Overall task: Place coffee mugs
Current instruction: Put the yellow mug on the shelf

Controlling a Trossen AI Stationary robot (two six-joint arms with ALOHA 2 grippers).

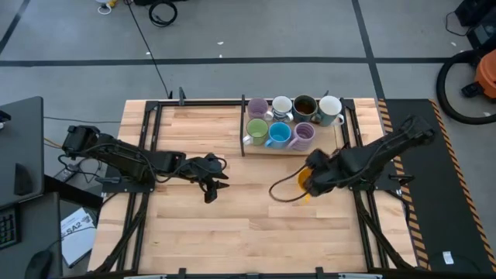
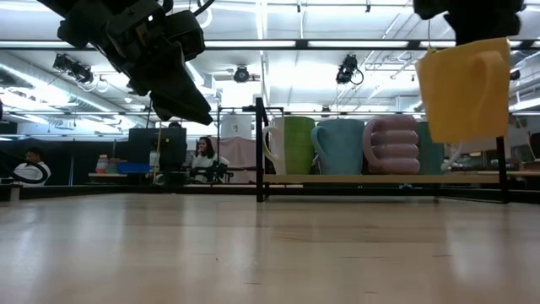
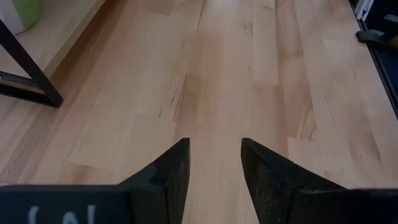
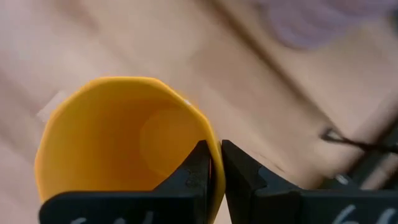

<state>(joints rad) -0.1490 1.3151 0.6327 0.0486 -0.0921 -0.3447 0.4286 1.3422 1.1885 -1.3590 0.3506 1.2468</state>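
The right gripper [image 4: 214, 163] pinches the rim of the orange mug [image 4: 118, 137], one finger inside the wall and one outside. From desk height the mug [image 2: 464, 89] hangs clear above the desk [image 2: 270, 253], well off the wood. From above it sits just in front of the low shelf [image 1: 256, 149] at the back of the desk, nearer the desk's right side.

On that shelf stand the others in two rows: the green mug [image 1: 256, 129], blue mug [image 1: 279, 135] and ribbed lavender mug [image 1: 302, 136] in front; behind them the small lilac mug [image 1: 258, 108], a white mug [image 1: 281, 106], the dark mug [image 1: 304, 105] and a second white mug [image 1: 330, 108].

The left gripper [image 3: 214, 168] hovers over bare wood left of centre, its fingers spread and holding nothing.
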